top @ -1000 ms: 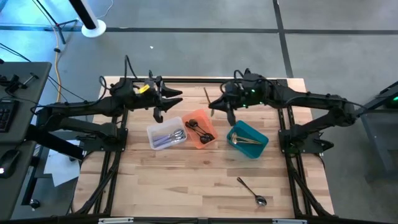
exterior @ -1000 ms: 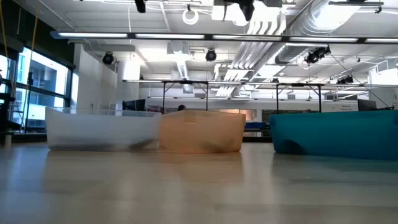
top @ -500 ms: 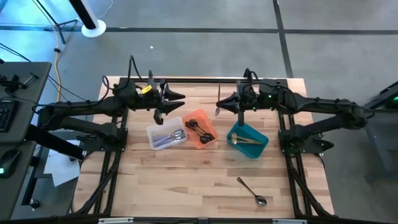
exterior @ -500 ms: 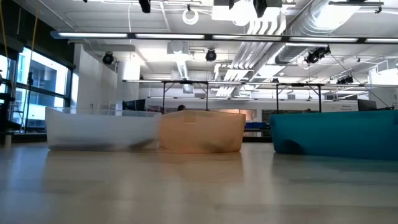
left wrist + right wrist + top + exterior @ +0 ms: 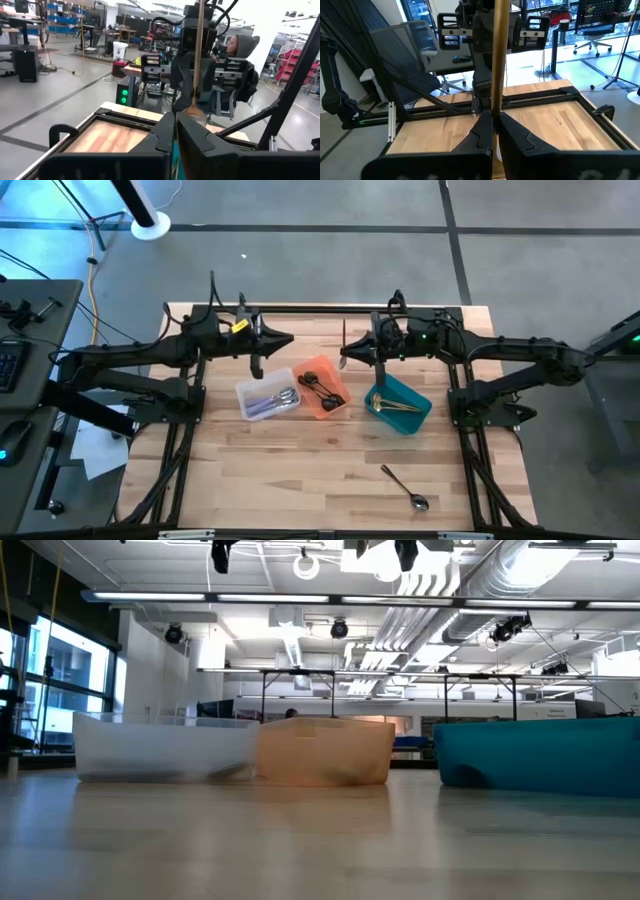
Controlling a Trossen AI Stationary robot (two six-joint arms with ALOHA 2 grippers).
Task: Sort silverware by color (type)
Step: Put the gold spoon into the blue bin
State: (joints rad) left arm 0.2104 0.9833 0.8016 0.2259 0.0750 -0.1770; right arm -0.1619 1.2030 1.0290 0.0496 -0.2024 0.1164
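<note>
**Gold piece up in the air, one black spoon left out**

Wooden counter [image 5: 300, 460] in a big workshop. Right gripper [image 5: 345, 352], raised beside the teal bin [image 5: 398, 404], pinches a gold utensil [image 5: 498, 55], probably bound for that bin. Left gripper [image 5: 290, 337] is closed and empty. Black spoon [image 5: 404, 488] lies nearer the front edge than the teal bin.

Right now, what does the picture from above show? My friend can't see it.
Two dark robot arms reach over a wooden table; the right gripper holds a gold utensil above it. Below sit a clear bin, orange bin and teal bin.
</note>
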